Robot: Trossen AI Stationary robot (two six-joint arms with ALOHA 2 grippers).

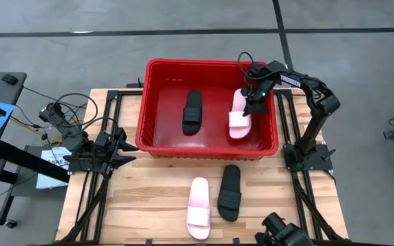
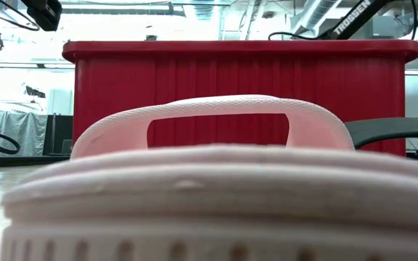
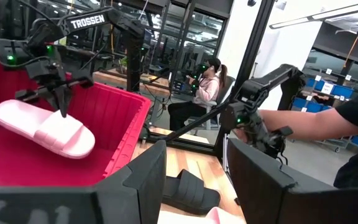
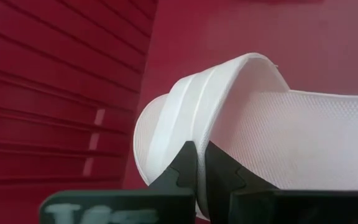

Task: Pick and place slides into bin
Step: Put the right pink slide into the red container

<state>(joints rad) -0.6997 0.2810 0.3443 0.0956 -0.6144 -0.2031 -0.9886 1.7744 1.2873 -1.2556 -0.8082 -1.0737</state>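
Risk lies in the release: right gripper [image 1: 250, 102], jaws pinched on a pink slide [image 1: 239, 115] tilted inside the bin [image 1: 157, 137], could snag it. Left gripper [image 1: 125, 152] waits part-open, empty, beside the bin.

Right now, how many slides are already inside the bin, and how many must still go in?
Done: one black slide lies in the red bin. In hand: the right hand is shut on the edge of a pink slide inside the bin, not yet released. Left: a pink slide and a black slide on the table. The left hand waits at the table's left side.
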